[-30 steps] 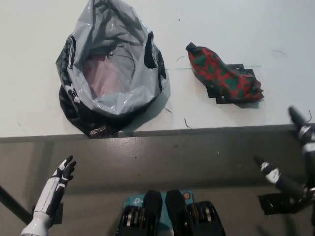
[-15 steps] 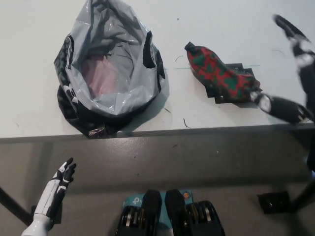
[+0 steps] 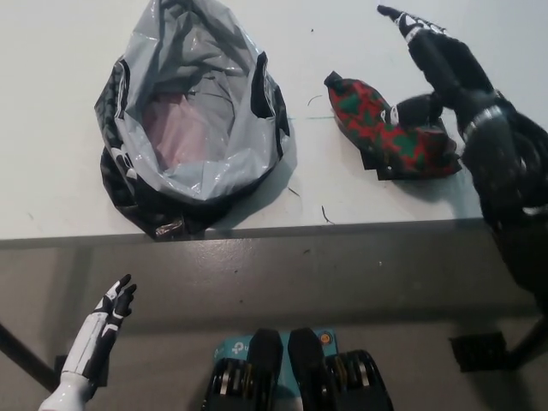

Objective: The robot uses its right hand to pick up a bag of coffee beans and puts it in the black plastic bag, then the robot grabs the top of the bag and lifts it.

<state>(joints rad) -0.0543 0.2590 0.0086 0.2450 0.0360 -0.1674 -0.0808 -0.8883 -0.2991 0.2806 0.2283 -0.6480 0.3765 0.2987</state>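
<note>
A: What's hidden? 
B: The right thumb covers part of the coffee bag's (image 3: 385, 128) upper edge. 
A: Cut off? 
B: The plastic bag's (image 3: 193, 120) twelve-o'clock tip; the left hand's (image 3: 94, 338) wrist at six.
</note>
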